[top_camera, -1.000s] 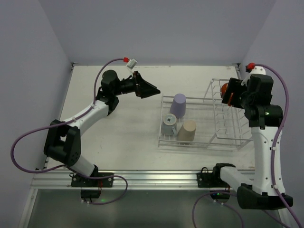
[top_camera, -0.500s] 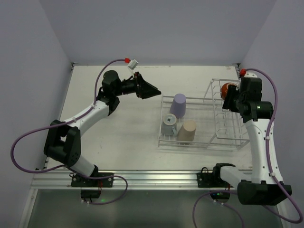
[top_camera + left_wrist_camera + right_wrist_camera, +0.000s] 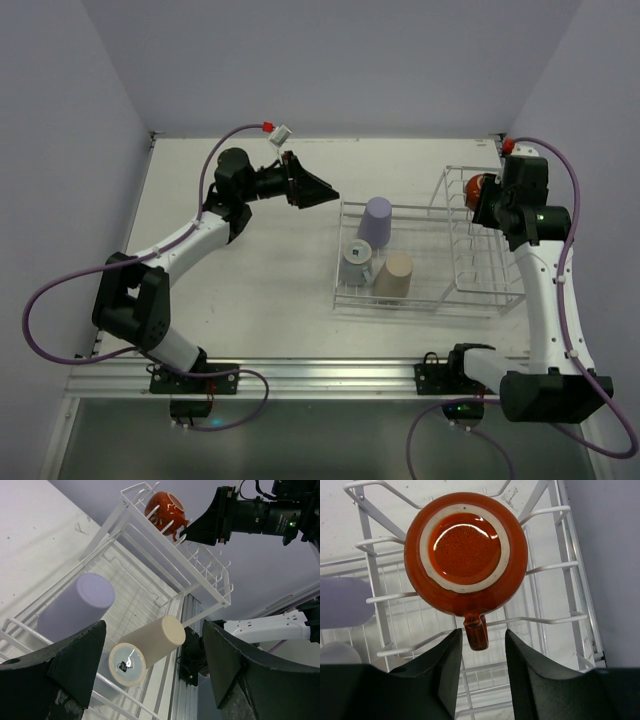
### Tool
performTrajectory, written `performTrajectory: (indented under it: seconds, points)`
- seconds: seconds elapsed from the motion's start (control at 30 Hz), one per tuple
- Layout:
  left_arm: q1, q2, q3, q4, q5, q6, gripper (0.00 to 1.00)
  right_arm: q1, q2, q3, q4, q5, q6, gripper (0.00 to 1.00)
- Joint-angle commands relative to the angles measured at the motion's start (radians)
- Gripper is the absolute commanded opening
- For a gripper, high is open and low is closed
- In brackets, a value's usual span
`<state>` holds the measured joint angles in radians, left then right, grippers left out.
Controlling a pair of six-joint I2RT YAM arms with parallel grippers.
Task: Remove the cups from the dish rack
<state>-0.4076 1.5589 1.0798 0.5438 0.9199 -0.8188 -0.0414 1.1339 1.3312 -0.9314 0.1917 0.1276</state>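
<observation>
From above, only a sliver of the orange-red mug [image 3: 474, 185] shows at the dish rack's [image 3: 420, 300] far right corner; the right gripper [image 3: 481, 635] hides the rest. The right wrist view cuts the lavender tumbler [image 3: 342, 602] at its left edge. In the rack's low tray, seen from the left wrist, the blue-grey cup [image 3: 127, 666] covers the beige tumbler's [image 3: 157, 636] lower end, and its own body slips behind a finger [image 3: 65, 665] of the left gripper [image 3: 153, 623].

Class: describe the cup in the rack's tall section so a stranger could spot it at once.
Find the big white wire dish rack. At the far end of its taller, right-hand section sits an orange-red mug. It has a handle; the other cups are pale.
</observation>
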Motion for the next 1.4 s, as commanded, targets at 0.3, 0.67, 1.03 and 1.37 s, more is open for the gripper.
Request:
performTrajectory:
  seconds: [0.3,0.67,1.03,1.37]
  points:
    - [-0.008,0.001,0.026,0.018,0.011,0.021,0.82,0.0,-0.005,-0.053,0.104,0.005,-0.037,0.35]
    - [-0.007,-0.008,0.023,0.012,0.017,0.026,0.82,0.0,0.009,-0.075,0.134,0.0,-0.031,0.02]
    - [-0.008,-0.014,0.017,0.002,0.008,0.024,0.82,0.0,-0.063,-0.064,0.154,0.028,-0.002,0.0]
    - [-0.008,0.038,0.009,0.01,-0.024,-0.046,0.8,0.002,-0.114,0.014,0.14,0.009,0.004,0.0]
